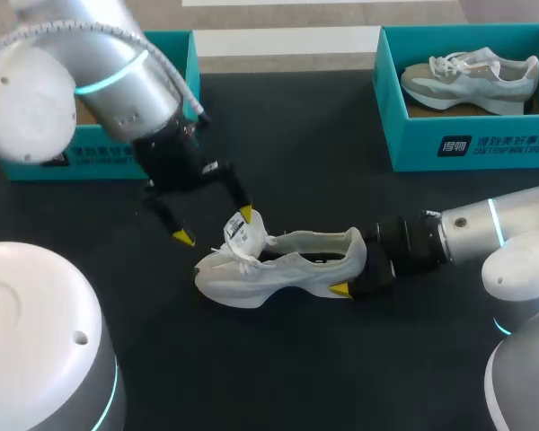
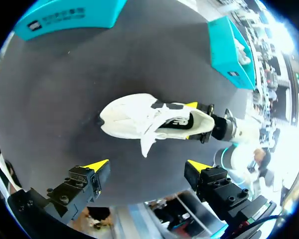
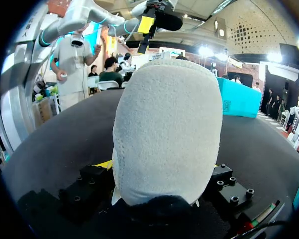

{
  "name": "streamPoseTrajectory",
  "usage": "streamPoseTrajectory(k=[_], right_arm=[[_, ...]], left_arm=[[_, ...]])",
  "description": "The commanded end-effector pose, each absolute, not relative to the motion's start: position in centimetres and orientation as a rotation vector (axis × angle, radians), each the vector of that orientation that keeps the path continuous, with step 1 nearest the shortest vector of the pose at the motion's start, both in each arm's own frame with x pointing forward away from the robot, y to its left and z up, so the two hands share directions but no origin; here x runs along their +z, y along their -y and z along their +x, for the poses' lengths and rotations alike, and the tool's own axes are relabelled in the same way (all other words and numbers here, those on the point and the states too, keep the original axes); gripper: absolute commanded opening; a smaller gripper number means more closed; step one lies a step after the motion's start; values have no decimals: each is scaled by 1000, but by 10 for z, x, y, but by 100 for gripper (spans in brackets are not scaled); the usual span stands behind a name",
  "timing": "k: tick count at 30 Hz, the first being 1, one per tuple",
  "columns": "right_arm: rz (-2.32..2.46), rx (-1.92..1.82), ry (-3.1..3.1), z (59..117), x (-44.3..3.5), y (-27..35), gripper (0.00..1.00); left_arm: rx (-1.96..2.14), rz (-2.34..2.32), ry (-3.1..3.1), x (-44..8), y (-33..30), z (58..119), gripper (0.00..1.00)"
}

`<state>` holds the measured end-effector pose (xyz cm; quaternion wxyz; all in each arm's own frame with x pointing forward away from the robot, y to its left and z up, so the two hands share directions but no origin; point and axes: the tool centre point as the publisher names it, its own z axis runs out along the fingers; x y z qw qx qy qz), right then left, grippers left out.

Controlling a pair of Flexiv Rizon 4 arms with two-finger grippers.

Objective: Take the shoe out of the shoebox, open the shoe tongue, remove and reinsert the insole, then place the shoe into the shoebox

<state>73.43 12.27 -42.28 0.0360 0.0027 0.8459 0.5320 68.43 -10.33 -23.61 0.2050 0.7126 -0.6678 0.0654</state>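
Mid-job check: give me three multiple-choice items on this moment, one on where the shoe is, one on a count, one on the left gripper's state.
1. Where is the white shoe being worked on?
A) in a shoebox
B) on the black table, heel at the right gripper
C) lifted clear in the air

2. How many teal shoeboxes show in the head view?
A) one
B) two
C) three

3. How do the jaws of the left gripper stand?
A) shut on the tongue
B) shut on an insole
C) open, over the shoe's front

Answers:
1 B: its sole appears to rest on the table, with the heel between the right jaws.
2 B: the left shoebox and the right shoebox, which holds another shoe.
3 C: the left wrist view shows them wide apart, with the shoe ahead of them.
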Motion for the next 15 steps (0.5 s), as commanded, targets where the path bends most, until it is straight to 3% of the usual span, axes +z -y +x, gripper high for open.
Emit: streamPoseTrajectory(k=[1, 7, 15], right_arm=[[10, 1630, -2602, 734, -432, -129, 0], [10, 1630, -2602, 734, -432, -129, 0], [10, 1630, -2602, 734, -432, -129, 0]], left_arm=[[82, 1068, 2605, -218, 110, 700, 100], [-50, 430, 2923, -200, 117, 696, 100], [-199, 51, 3114, -195, 131, 693, 100]])
